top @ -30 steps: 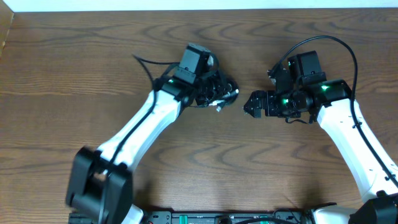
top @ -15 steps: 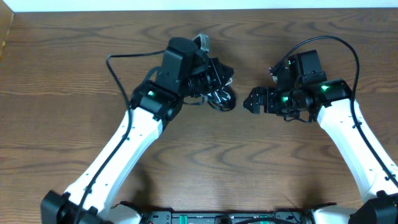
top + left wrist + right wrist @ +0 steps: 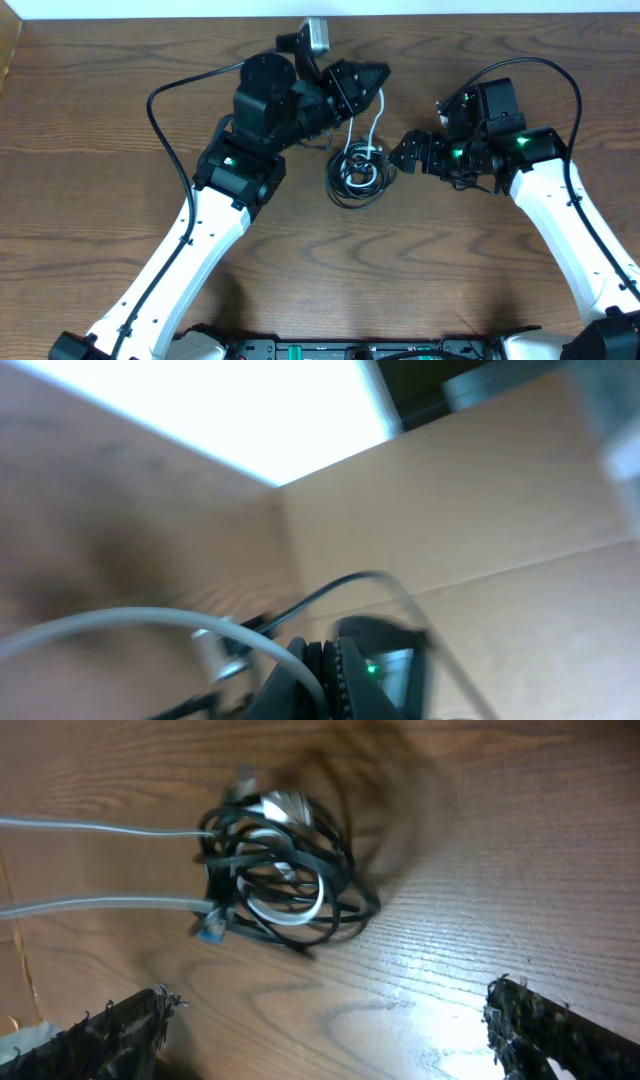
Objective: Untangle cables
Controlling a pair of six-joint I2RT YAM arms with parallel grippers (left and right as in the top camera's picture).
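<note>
- The cables (image 3: 358,172) lie in one knotted bundle on the wooden table (image 3: 100,150), near its middle and between the two grippers.
- The bundle is mostly black cords (image 3: 335,870) looped over one another, with turns of the white cable (image 3: 373,120) wound through them.
- In the overhead view, the white cable rises out of the bundle toward the far edge of the table and meets the tip of the left gripper (image 3: 372,78).
- The left gripper has its jaws closed together, and it seems to be clamped on the white cable, though the overhead view does not show the contact point sharply.
- The left wrist view is badly blurred. It shows a pale strand and a dark cord curving across the lower part of the frame, with wood behind them.
- In the right wrist view, two white strands run straight out of the bundle to the left edge of the frame, one above the other.
- A small blue plug end (image 3: 210,925) sticks out at the lower left of the bundle, and a silvery plug end (image 3: 243,778) sits at its top.
- The right gripper (image 3: 402,155) is just beside the bundle on its right side, and its jaws are spread wide and hold nothing.
- Its fingers (image 3: 110,1035) frame the bottom corners of the right wrist view, clear of the cords, with bare wood between them.
- A thicker black wire (image 3: 160,110) loops out from the left arm, well apart from the bundle.
</note>
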